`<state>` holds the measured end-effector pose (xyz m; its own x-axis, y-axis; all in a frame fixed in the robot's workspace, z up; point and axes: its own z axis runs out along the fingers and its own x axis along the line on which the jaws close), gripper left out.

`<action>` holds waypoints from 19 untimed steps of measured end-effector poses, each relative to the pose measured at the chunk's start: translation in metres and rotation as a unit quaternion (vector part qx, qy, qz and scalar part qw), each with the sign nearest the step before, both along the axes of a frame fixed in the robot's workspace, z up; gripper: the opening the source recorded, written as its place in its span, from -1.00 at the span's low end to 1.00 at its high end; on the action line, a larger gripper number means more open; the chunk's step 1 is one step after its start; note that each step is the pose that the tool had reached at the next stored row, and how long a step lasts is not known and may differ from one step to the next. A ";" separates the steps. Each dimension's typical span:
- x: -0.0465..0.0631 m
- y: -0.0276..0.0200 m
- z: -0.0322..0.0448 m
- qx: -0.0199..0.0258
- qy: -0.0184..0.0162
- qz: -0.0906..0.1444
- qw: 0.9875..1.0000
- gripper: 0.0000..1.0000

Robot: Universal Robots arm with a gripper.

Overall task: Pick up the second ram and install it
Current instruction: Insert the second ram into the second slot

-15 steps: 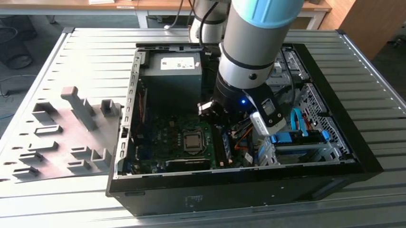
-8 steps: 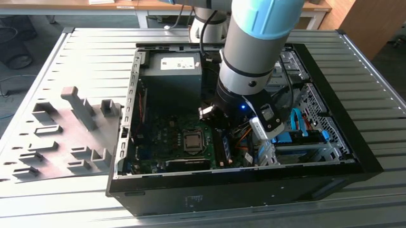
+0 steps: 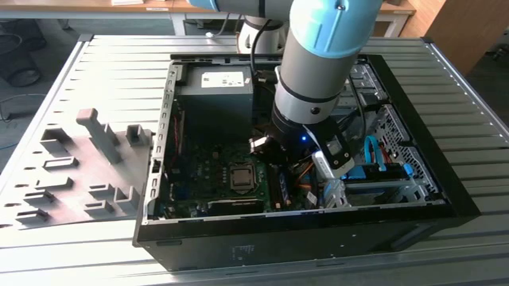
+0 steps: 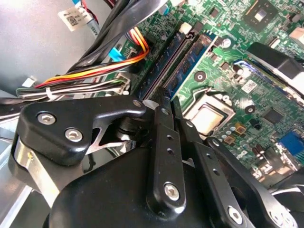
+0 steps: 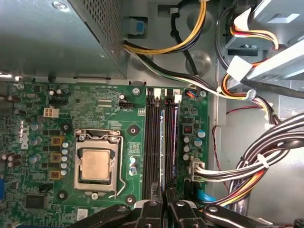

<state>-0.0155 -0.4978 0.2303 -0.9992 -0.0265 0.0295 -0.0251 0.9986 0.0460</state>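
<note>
The second ram (image 5: pixel 162 142) shows edge-on as a thin blue strip standing among the black memory slots (image 5: pixel 151 142) of the green motherboard. In the second wrist view its blue face with black chips (image 4: pixel 192 59) runs straight out from my fingertips. My gripper (image 5: pixel 164 203) is shut, its two black fingers (image 4: pixel 161 137) pressed together on the stick's near end. In the exterior view the gripper (image 3: pixel 269 156) is down inside the open computer case (image 3: pixel 445 202), over the slots beside the processor socket (image 3: pixel 238 176).
A darker strip (image 4: pixel 161 64) lies parallel beside the ram. Cable bundles (image 5: pixel 266 161) and the power supply (image 5: pixel 57 38) crowd the slots' far sides. The processor socket (image 5: pixel 96 164) sits next to the slots. Grey holder blocks (image 3: pixel 95 137) stand on the metal table at the exterior view's left.
</note>
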 end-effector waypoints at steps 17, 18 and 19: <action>0.004 0.0041 -0.0103 0.001 0.001 -0.008 1.000 -0.73; 0.004 0.0041 -0.0102 0.001 0.001 -0.009 1.000 -0.73; 0.004 0.0041 -0.0095 0.001 0.000 -0.009 1.000 -0.73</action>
